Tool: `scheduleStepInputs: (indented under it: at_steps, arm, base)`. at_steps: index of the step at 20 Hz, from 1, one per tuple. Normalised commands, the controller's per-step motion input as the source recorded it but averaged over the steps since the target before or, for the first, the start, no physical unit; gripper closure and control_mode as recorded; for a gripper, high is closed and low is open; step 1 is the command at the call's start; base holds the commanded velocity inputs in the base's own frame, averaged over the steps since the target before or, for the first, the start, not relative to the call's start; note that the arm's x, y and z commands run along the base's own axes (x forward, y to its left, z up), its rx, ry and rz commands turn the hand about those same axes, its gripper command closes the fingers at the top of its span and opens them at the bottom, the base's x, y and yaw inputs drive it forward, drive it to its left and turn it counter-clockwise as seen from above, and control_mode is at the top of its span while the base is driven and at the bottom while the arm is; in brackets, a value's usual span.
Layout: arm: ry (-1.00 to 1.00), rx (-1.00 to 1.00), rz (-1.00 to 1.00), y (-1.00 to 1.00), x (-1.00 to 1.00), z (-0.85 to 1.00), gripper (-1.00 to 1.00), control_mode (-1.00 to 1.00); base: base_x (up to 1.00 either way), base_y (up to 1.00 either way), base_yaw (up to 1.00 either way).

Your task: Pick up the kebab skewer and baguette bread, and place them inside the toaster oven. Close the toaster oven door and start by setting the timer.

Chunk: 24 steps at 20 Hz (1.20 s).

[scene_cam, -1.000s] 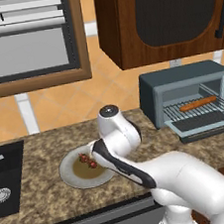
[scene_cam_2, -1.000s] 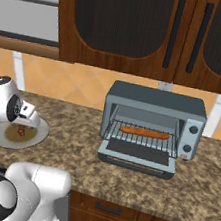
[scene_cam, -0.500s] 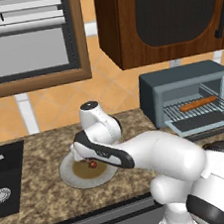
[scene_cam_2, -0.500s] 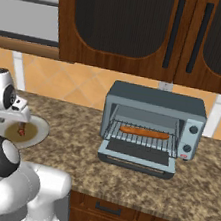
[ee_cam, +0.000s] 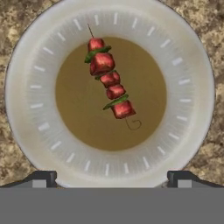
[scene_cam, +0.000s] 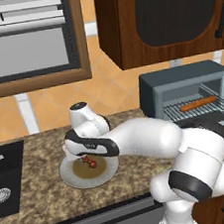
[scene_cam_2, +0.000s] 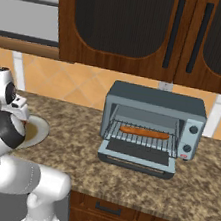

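Hand view puts the kebab skewer [ee_cam: 109, 83] upper-centre on its plate [ee_cam: 188, 87], so with my jaws spread wide and empty I should descend straddling the meat crosswise.

**Your arm's look**

You are looking at a glossy white arm [scene_cam: 152, 138] built of rounded, bulbous segments, with dark grey to black bands at the joints. Just behind the gripper [ee_cam: 112, 177], the wrist carries a black collar. The two finger tips [ee_cam: 43, 177] are small, dark, blocky pads with lighter grey faces.
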Motion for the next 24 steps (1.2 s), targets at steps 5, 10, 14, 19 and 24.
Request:
scheduleStepInputs:
  at_steps: [5, 10, 14, 19, 24]
  arm:
    - [0.00, -0.01, 0.00, 0.00, 0.47, -0.38, -1.00, -1.00]
    - [0.00, -0.03, 0.01, 0.13, 0.30, -0.42, -1.00, -1.00]
    - [0.00, -0.03, 0.00, 0.17, 0.34, -0.31, -1.00, -1.00]
    - [0.01, 0.00, 0.00, 0.04, 0.27, -0.20, -1.00, -1.00]
    - [0.01, 0.00, 0.02, 0.00, 0.13, -0.22, -1.00, -1.00]
  base:
    - [0.00, 0.00, 0.00]
    - [0.00, 0.00, 0.00]
    - [0.00, 0.00, 0.00]
    - [0.00, 0.00, 0.00]
    - [0.00, 0.00, 0.00]
